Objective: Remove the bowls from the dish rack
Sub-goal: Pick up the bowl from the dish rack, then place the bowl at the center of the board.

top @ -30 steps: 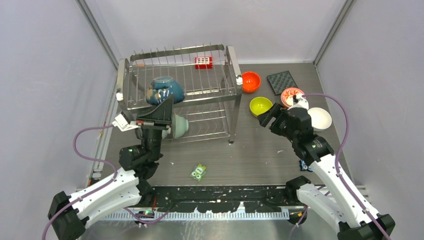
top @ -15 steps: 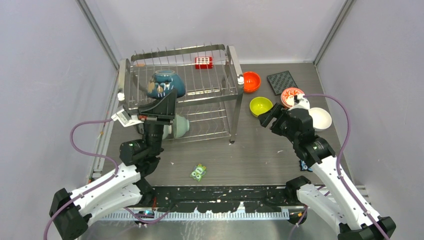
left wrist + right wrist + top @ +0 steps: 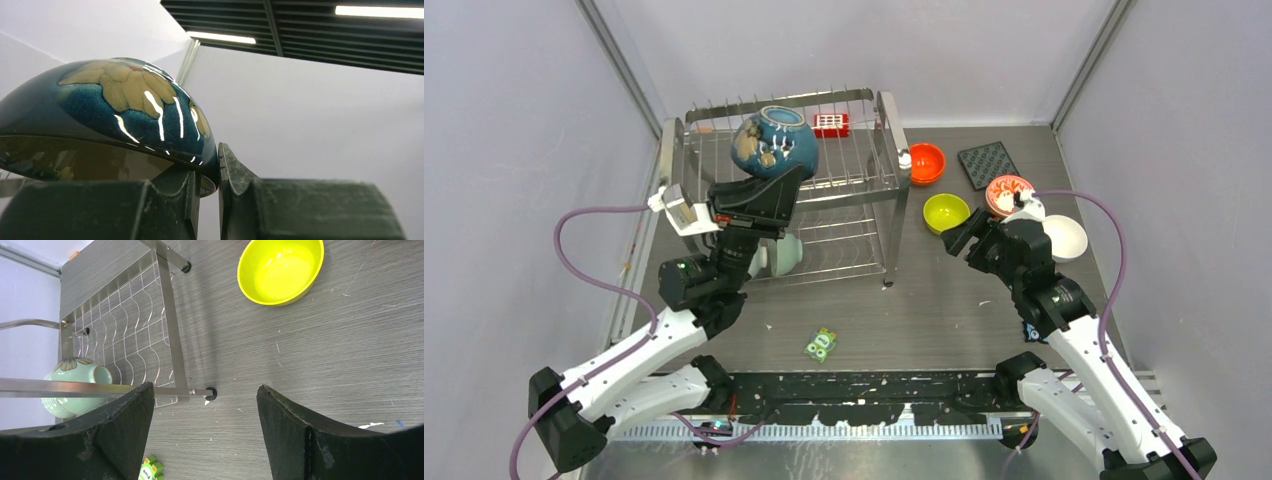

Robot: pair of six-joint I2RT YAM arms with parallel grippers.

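A dark teal-blue bowl (image 3: pixel 774 141) with tan patches hangs upside down above the top tier of the steel dish rack (image 3: pixel 888 128). My left gripper (image 3: pixel 770 186) is shut on its rim from below; the left wrist view shows that rim pinched between the fingers (image 3: pixel 235 172) with the bowl (image 3: pixel 115 105) arching to the left. A pale green bowl (image 3: pixel 785 250) lies in the rack's lower tier, also visible as the pale green bowl (image 3: pixel 75 385) behind a rail. My right gripper (image 3: pixel 953 233) hovers open over the table right of the rack, holding nothing, near the yellow-green bowl (image 3: pixel 945 211).
On the table right of the rack sit an orange bowl (image 3: pixel 926 163), a red-flowered bowl (image 3: pixel 1006 189), a white bowl (image 3: pixel 1065 238) and a dark square mat (image 3: pixel 987 162). A red-white block (image 3: pixel 831 124) is clipped on the rack. A small green toy (image 3: pixel 821 344) lies near the front.
My left arm has lifted the teal-blue bowl up and to the right, off the rack's top tier. The right arm has stayed where it was.
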